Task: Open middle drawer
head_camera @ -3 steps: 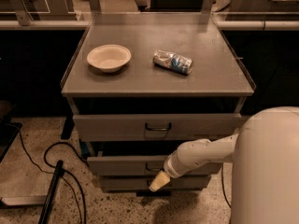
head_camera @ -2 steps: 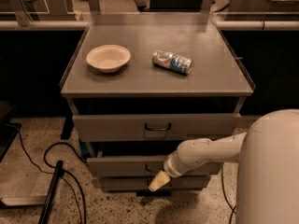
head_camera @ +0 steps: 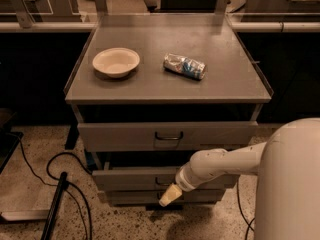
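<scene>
Middle drawer (head_camera: pixel 135 178) is the shallow gray one in the center of the stack of three under the bench (head_camera: pixel 150 86). There's a dark gap above its front, and its little loop handle is just left of the robot's wrist.

Going left to right: a black cable (head_camera: pixel 65 164) snakes across the speckled floor on the far left. Up on the bench there's a cream bowl (head_camera: pixel 116 61) sitting upright toward the left, and a crushed can (head_camera: pixel 184 65) lying on its side toward the middle, well apart from the bowl. Below that, the top drawer (head_camera: pixel 115 135) sits with a dark gap between it and the bench top. The lowest drawer (head_camera: pixel 135 198) is right under the middle one.

The gripper (head_camera: pixel 169 196) is down low, pointing down and left. Its cream tip sits in front of the seam between the middle and lowest drawers, just below the middle handle. It's open; can't tell from here if it's touching anything. The white arm (head_camera: pixel 220 164) runs back to the right into the big rounded robot body (head_camera: pixel 292 179) in the corner.
</scene>
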Action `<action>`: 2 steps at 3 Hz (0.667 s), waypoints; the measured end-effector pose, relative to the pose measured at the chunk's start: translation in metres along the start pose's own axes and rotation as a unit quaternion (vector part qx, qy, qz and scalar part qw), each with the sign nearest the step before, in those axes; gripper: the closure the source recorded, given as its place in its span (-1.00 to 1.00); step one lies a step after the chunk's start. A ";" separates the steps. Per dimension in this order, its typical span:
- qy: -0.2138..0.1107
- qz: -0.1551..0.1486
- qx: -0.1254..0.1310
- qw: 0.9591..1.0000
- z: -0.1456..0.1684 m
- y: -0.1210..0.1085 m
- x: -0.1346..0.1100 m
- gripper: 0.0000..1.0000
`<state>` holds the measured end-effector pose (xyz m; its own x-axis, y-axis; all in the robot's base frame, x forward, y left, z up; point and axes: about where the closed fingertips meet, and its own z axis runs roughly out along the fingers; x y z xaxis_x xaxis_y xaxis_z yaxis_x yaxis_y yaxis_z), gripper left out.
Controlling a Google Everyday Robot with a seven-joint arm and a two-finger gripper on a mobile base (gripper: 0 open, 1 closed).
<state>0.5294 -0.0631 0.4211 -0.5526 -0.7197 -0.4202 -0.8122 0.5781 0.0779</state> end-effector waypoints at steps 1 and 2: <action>0.001 0.014 -0.004 1.000 -0.011 0.009 0.009 -1.00; 0.018 0.033 -0.022 0.999 -0.039 0.049 0.053 -1.00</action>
<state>0.4533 -0.0876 0.4381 -0.6102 -0.6951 -0.3800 -0.7813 0.6073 0.1438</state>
